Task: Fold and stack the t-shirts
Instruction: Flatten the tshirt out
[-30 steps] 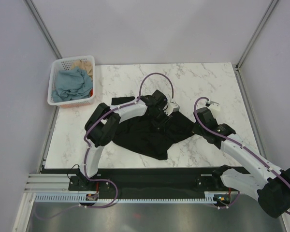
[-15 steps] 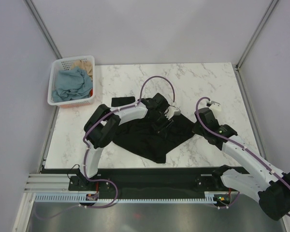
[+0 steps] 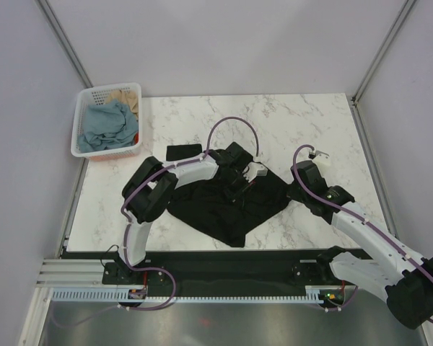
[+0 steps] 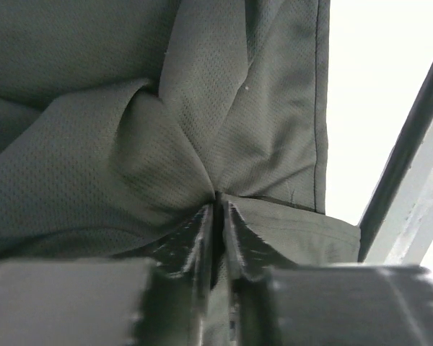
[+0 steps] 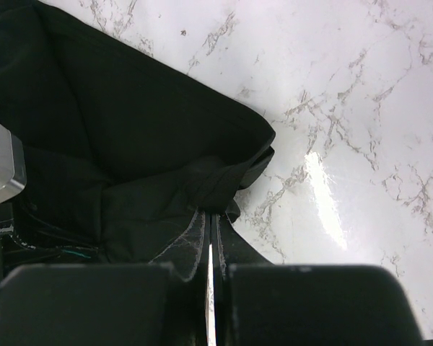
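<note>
Top external: left claw [image 4: 218,207] and right claw [image 5: 209,220] pinch black t-shirt [image 3: 213,209].

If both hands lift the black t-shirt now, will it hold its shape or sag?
Probably floppy: the black t-shirt puckers into folds where the left hand pinches it. Likely light: thin fabric also bunches at the right hand. Unheld parts would likely sag and drag across the marble table.
</note>
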Controlling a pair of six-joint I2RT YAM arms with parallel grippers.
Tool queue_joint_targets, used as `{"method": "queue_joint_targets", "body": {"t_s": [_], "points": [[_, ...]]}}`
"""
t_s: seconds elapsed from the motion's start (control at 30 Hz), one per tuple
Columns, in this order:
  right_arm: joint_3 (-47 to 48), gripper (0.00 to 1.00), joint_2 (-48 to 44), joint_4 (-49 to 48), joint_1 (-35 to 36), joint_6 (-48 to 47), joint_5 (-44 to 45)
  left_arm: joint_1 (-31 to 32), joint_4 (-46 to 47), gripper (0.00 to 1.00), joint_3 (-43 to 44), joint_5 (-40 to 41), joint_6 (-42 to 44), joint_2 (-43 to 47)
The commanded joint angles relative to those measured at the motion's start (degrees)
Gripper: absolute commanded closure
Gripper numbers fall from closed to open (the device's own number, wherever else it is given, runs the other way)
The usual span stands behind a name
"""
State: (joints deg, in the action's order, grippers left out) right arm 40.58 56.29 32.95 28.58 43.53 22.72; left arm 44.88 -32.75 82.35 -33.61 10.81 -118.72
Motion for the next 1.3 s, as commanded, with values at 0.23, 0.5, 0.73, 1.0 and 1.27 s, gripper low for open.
{"method": "queue_joint_targets", "body": {"t_s": [0.23,0.5,0.73,1.0,1.27], "points": [[0.4,1.0,-1.2,-0.6,-0.2,1.2,2.1,0.8,0.2,0.98,1.6,1.3,-5.6,8.8],[4.0,1.0,3.0,3.3,-4.0,1.3,14.8,-1.3,0.2,0.98,2.7,10.0,-14.0,17.5],[12.9,1.0,5.6,5.4,-6.2,-0.7,15.0,-1.9,1.4,0.98,-0.1,19.6,-15.5,28.1],[31.3,1.0,6.6,12.2,-10.0,-4.2,16.1,-2.0,1.4,0.98,5.3,40.1,-19.2,43.3],[57.1,1.0,4.0,20.2,-10.4,-6.0,16.6,-1.9,1.4,0.98,21.7,45.7,-25.9,57.3]]}}
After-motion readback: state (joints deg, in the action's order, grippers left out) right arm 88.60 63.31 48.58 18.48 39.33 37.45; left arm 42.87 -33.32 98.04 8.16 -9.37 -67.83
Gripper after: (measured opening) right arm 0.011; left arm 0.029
